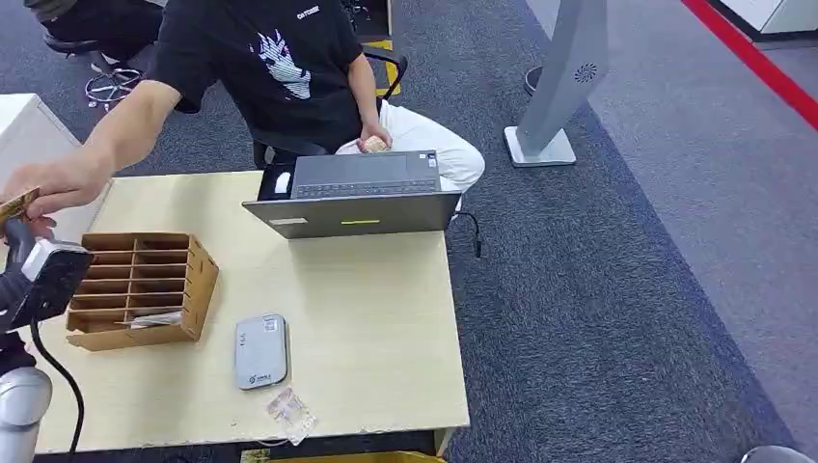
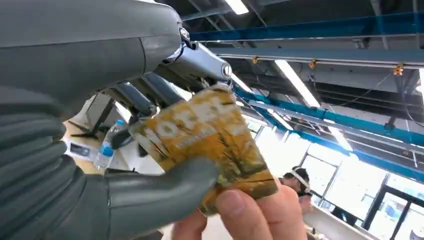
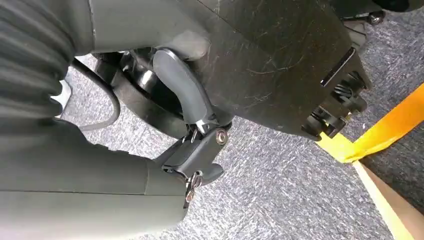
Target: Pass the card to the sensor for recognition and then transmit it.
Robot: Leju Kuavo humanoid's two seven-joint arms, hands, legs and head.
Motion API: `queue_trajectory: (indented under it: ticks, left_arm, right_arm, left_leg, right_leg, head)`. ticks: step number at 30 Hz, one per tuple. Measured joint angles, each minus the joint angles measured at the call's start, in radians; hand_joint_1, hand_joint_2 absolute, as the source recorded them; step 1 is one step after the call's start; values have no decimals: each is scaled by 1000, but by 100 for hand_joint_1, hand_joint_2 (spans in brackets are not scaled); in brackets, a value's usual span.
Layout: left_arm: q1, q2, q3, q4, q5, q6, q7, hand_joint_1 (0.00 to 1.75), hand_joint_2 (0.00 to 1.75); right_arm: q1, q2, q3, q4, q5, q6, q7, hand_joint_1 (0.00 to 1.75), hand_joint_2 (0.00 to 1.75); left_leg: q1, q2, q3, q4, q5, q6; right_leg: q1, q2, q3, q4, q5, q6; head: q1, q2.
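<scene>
At the near left edge of the surface [image 1: 386, 318], the left hand [image 2: 150, 150] pinches the card [image 2: 210, 145] as a person's hand [image 2: 250, 215] grips its far end, so the handover looks underway, release remaining; the right hand's [image 3: 195, 145] state is unclear.

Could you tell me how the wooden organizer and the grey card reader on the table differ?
The wooden organizer is a brown, raised box split into open slots; the grey card reader is a flat, closed slab with rounded corners. The organizer is clearly larger. Both rest on the table, apart from each other.
</scene>
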Motion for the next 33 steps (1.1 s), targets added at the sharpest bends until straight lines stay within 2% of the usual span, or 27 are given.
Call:
queue_trajectory:
  ticks: [5,15,17,19,20,21,24,27,30,33]
  left_arm:
    - [3,-24,13,0,86,-2,-10,0,175]
    - [5,-54,21,-5,129,-10,-44,0,175]
    - [6,-60,21,-16,165,-74,-36,0,175]
    - [5,-55,6,-32,186,-222,-7,0,175]
    - [6,-46,-10,-43,185,-299,1,0,175]
    - [8,-39,-27,-54,182,-336,2,0,175]
    - [19,-2,-85,-96,160,-406,-12,0,175]
    - [55,56,-153,-156,168,-473,-26,0,175]
    - [96,131,-190,-211,205,-526,-36,0,175]
    - [148,236,-209,-259,249,-578,-37,0,175]
  right_arm:
    - [0,0,0,0,6,0,10,0,175]
    - [2,0,0,-2,18,0,21,0,175]
    - [5,0,-3,-5,19,-1,26,0,175]
    - [12,0,-10,-11,16,-7,37,0,175]
    - [17,0,-14,-16,16,-10,39,0,175]
    - [21,0,-18,-19,16,-11,40,0,175]
    - [33,0,-25,-29,10,-16,43,0,175]
    - [45,0,-39,-38,-4,-23,43,0,175]
    - [53,0,-48,-42,-8,-29,42,0,175]
    - [61,0,-57,-43,-21,-34,35,0,175]
  left_leg:
    - [0,-1,-1,0,0,0]
    - [0,-1,0,0,0,0]
    - [0,-1,0,0,0,0]
    - [0,-1,0,0,0,0]
    - [0,-1,-1,0,0,0]
    - [0,0,-1,0,0,0]
    - [0,1,-1,0,0,0]
    - [0,2,-1,0,0,0]
    - [0,3,-2,0,0,0]
    - [1,4,-2,0,0,-1]
  right_leg:
    - [0,0,0,0,0,0]
    - [0,0,0,0,0,0]
    - [0,0,-1,0,0,0]
    - [0,0,-1,0,0,0]
    - [0,0,-1,0,0,0]
    - [0,0,-1,0,0,0]
    - [0,1,-1,0,0,0]
    - [0,1,-2,0,0,0]
    - [0,2,-2,0,0,0]
    - [0,3,-3,0,0,0]
  head:
    - [0,0]
    - [0,0]
    - [0,0]
    - [0,0]
    - [0,0]
    - [0,0]
    - [0,0]
    - [0,0]
    - [0,0]
    - [0,0]
